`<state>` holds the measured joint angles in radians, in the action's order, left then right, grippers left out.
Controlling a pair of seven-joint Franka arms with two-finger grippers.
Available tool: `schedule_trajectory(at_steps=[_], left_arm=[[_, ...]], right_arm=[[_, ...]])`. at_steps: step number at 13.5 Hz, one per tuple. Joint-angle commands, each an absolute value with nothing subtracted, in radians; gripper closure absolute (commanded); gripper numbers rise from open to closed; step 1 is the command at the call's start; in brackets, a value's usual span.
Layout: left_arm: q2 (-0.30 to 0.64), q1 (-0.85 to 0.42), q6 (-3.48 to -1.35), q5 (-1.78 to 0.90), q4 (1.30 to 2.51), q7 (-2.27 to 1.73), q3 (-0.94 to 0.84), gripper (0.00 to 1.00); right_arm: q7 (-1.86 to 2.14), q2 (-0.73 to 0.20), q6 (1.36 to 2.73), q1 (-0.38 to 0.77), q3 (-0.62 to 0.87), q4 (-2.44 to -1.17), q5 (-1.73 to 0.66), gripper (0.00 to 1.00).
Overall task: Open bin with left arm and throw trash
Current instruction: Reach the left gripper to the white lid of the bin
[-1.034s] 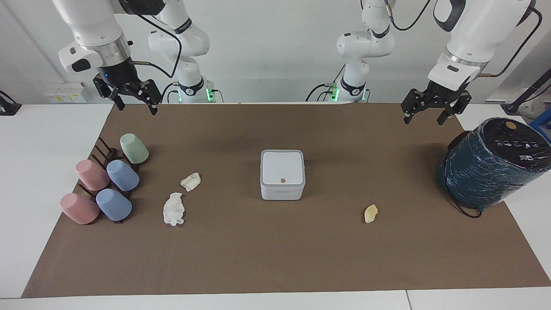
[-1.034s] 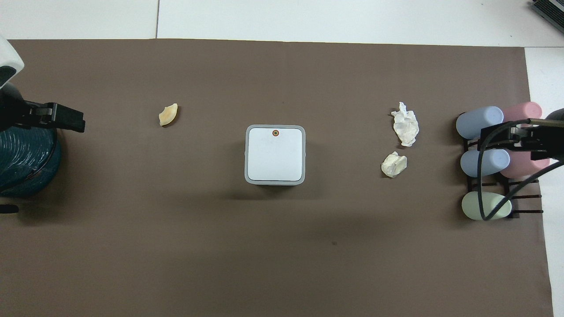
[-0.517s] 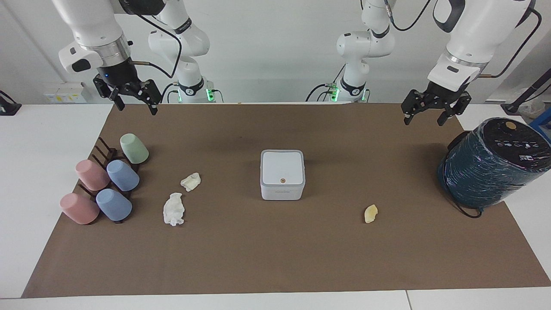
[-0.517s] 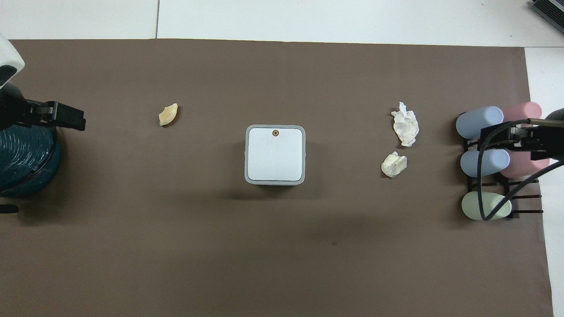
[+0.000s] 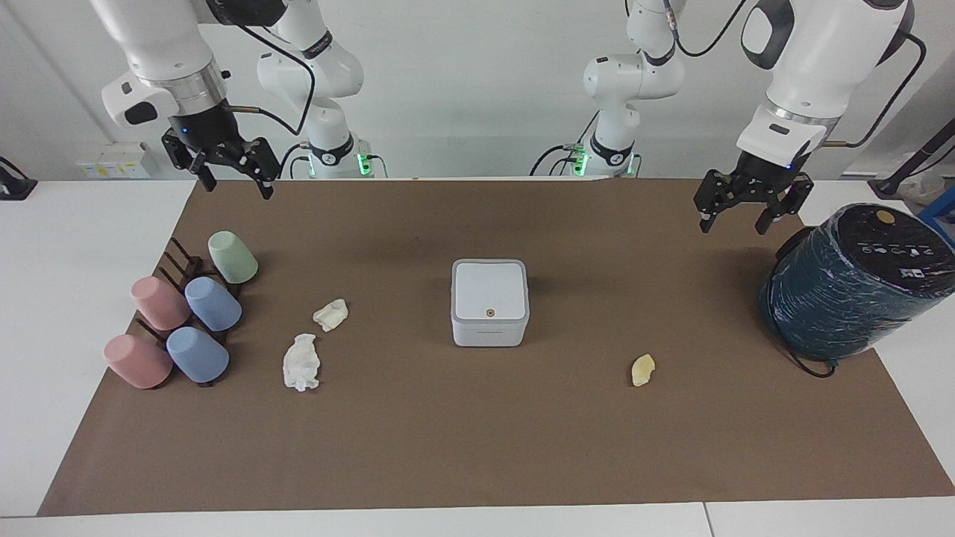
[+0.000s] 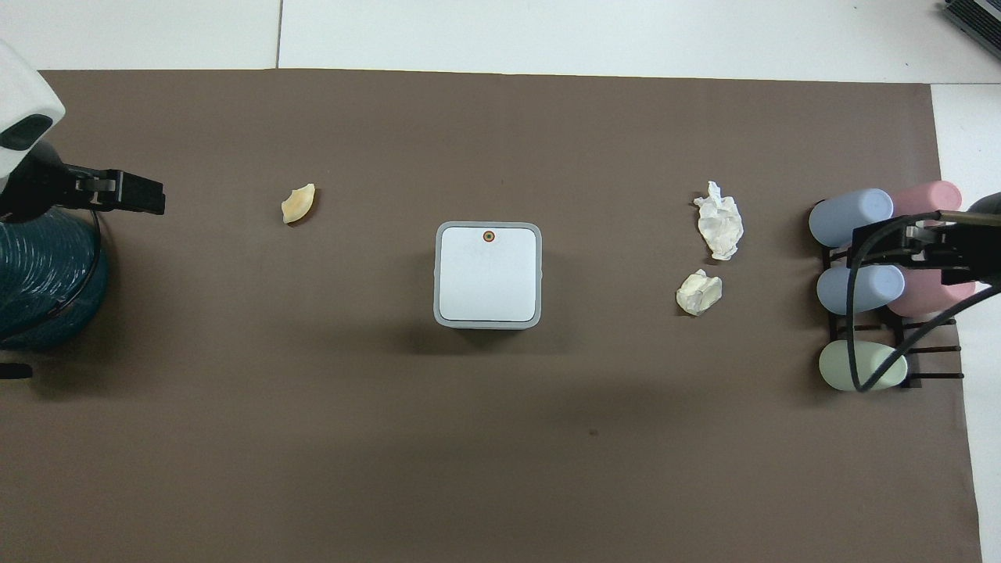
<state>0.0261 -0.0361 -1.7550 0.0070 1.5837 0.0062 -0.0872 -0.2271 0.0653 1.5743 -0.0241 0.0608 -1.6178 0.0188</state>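
Facing view first. Up in the air over the mat's edge, beside the dark teal cylinder (image 5: 854, 280), is the left gripper (image 5: 735, 216), with its two fingers apart and nothing between them. At the other end the right gripper (image 5: 237, 177) waits above the mat near the cup rack (image 5: 179, 317); its fingers are apart too, and empty. On the middle of the mat sits the bin (image 5: 489, 302), lid shut, with its orange dot on the side away from the robots. Toward the right arm's end lie the white tissue lump (image 5: 301, 362) and the small cream lump (image 5: 330, 314), close together. Toward the left arm's end lies the yellow peel (image 5: 642, 370), alone. My guess is that the left arm must now go to the bin's lid. The bin looks light, so a sideways push could slide it or tip it. The lid could also drop shut if it is let go too soon.

Overhead view next. Only one finger of the left gripper (image 6: 133, 194) pokes in, and part of the cylinder (image 6: 47, 281) is hidden under that arm. A black cable and the right gripper (image 6: 923, 250) cover some of the cups. From here the bin (image 6: 488, 274) shows only its top, so I cannot see a hinge or what is inside.
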Motion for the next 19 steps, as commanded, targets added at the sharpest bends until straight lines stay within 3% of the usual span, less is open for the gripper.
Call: schedule_trajectory(at_steps=[1,2,4,7,11,19], left_arm=[[-0.032,-0.061,-1.822,0.009,1.672,-0.056,-0.086,0.49],[-0.037,-0.089,-1.862,0.009,1.695,-0.101,-0.086,0.57],[-0.049,-0.13,-1.955,0.009,1.747,-0.223,-0.086,0.62],[-0.04,-0.211,-2.115,0.008,1.808,-0.438,-0.086,0.78],[0.0,-0.3,-2.268,-0.012,1.865,-0.59,-0.086,0.85],[0.143,-0.431,-2.526,-0.015,1.884,-0.91,-0.086,0.85]], right_arm=[[-0.212,0.083,1.571,-0.041,0.071,-1.635,0.003,0.0],[-0.212,0.083,1.571,-0.041,0.071,-1.635,0.002,0.0],[-0.212,0.083,1.571,-0.041,0.071,-1.635,0.003,0.0],[-0.212,0.083,1.571,-0.041,0.071,-1.635,0.003,0.0],[-0.212,0.084,1.571,-0.041,0.071,-1.635,0.003,0.0],[-0.212,0.084,1.571,-0.041,0.071,-1.635,0.003,0.0]])
